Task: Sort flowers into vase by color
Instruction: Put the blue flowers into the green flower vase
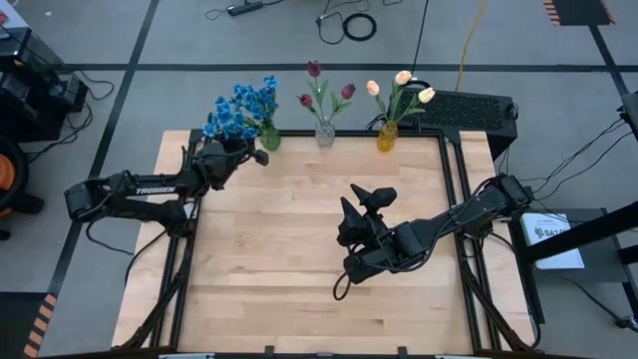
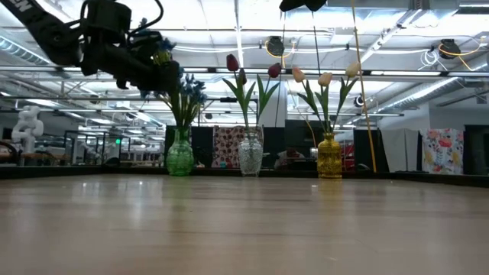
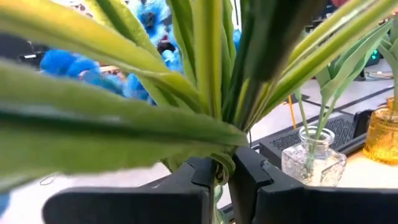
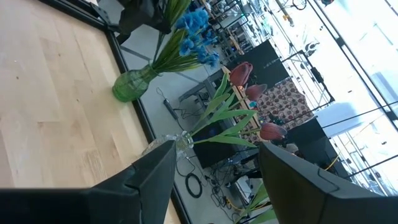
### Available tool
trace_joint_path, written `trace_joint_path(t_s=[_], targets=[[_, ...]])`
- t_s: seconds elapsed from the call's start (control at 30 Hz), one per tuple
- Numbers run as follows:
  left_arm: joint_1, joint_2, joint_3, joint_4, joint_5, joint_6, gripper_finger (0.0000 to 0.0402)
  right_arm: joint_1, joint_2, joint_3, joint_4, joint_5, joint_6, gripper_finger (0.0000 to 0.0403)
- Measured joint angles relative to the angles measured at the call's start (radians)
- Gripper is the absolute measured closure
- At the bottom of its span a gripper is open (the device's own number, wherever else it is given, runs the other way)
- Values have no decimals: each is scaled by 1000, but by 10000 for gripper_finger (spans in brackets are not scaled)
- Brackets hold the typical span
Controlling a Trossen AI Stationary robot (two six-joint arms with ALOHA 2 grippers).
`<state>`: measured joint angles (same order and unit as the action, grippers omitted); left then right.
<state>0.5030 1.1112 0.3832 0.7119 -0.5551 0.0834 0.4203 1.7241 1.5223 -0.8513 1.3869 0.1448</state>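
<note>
Blue flowers (image 1: 241, 109) stand upright in the green vase (image 1: 269, 138) at the table's (image 1: 299, 249) far edge, stems vertical. The left gripper (image 1: 235, 150) pinches those stems well above the vase mouth; withdrawal room lies toward the near table. The right gripper (image 1: 361, 202) waits mid-table, fingers spread, empty.

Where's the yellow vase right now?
In the high view the yellow vase stands at the table's far edge, rightmost of three, beside the clear vase with the red tulips, and holds the cream tulips.
</note>
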Motion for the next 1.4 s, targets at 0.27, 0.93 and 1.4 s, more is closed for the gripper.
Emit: trace_joint_path(t_s=[0.27, 0.93, 1.4], targets=[[-14, -36, 72, -193, -23, -58, 373, 0, 0, 0, 0, 0, 0, 181], [-9, -37, 171, -404, -30, -105, 373, 0, 0, 0, 0, 0, 0, 181], [-10, -37, 171, -400, -55, -107, 360, 0, 0, 0, 1, -1, 0, 181]])
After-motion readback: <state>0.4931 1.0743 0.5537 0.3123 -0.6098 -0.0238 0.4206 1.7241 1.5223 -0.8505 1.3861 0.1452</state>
